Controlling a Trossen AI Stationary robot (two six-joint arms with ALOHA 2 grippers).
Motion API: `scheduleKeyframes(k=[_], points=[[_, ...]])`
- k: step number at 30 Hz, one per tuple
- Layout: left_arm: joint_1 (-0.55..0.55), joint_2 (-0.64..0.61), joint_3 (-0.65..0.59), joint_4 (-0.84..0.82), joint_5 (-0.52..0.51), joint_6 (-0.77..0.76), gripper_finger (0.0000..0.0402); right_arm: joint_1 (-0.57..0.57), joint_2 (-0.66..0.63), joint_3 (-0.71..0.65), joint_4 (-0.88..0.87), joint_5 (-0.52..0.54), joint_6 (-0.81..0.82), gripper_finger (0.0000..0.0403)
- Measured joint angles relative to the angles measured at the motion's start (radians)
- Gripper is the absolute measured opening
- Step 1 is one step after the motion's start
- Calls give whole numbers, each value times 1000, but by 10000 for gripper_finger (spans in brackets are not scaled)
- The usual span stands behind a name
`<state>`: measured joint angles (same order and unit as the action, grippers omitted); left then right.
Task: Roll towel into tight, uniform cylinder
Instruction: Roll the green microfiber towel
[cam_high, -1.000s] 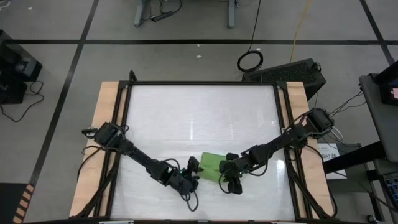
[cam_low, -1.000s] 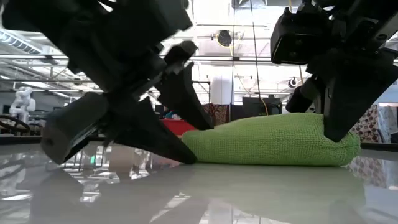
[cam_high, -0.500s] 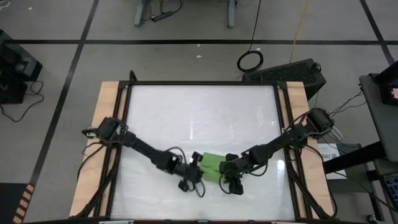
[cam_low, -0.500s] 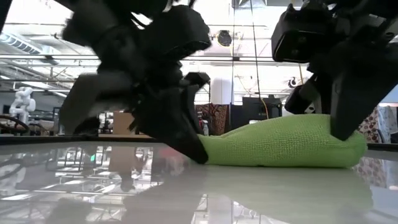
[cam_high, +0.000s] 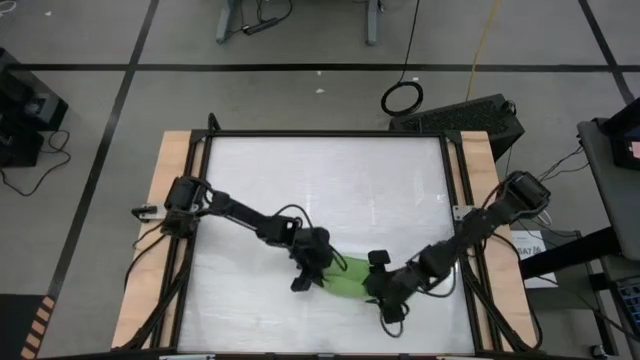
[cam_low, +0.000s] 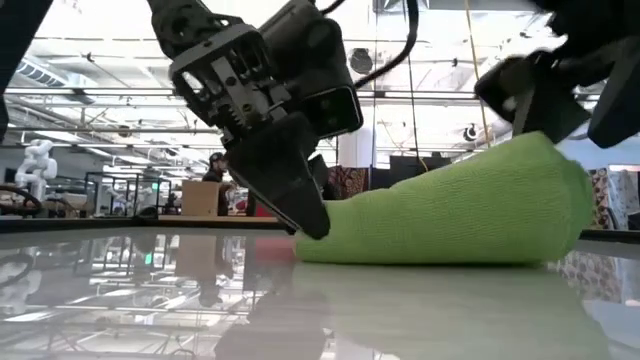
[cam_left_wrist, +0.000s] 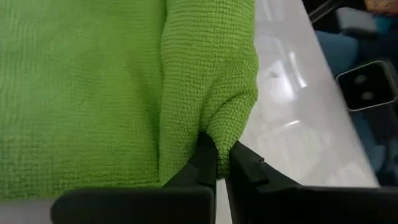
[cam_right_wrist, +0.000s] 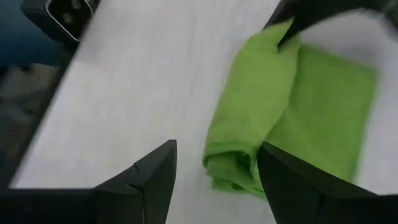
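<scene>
The lime-green towel lies partly rolled on the white tabletop near its near edge. A thick roll runs along one side and a flat part lies beside it. My left gripper is shut on the roll's left end and shows at the towel's left end in the low view. My right gripper stands open just off the towel's right end. The roll's end shows beyond the gap between its fingers, and it touches nothing I can see. My left gripper pinches the end of the towel's roll between its two fingers, several layers of cloth bunched at their tips. The fingers slant down from the table's left, roughly along the roll. The towel rests on the table, slack.
A dark frame and wooden side strips border the tabletop. Bare white surface stretches toward the far edge. Cables trail along my left arm.
My left gripper has stayed at the towel's left end, rolling its wrist, and has shut on the roll there. My right gripper has lifted off the towel and drawn toward the near edge. The towel has shifted slightly nearer, and its right end bulges higher.
</scene>
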<state>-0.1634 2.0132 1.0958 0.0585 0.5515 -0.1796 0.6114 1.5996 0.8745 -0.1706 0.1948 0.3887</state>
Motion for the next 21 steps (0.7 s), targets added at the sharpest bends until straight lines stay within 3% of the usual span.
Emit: scheduleKeyframes(k=[5,9,16,21], points=[[46,0,-1,-1,91,-30,12,102,-1,0,-36,209,-99,210],[67,0,-1,3,103,-70,12,158,32,0,-31,341,-147,210],[84,0,-1,7,126,-78,12,176,134,1,44,454,-231,220],[84,0,-1,7,126,-79,12,173,185,1,47,528,-220,273]])
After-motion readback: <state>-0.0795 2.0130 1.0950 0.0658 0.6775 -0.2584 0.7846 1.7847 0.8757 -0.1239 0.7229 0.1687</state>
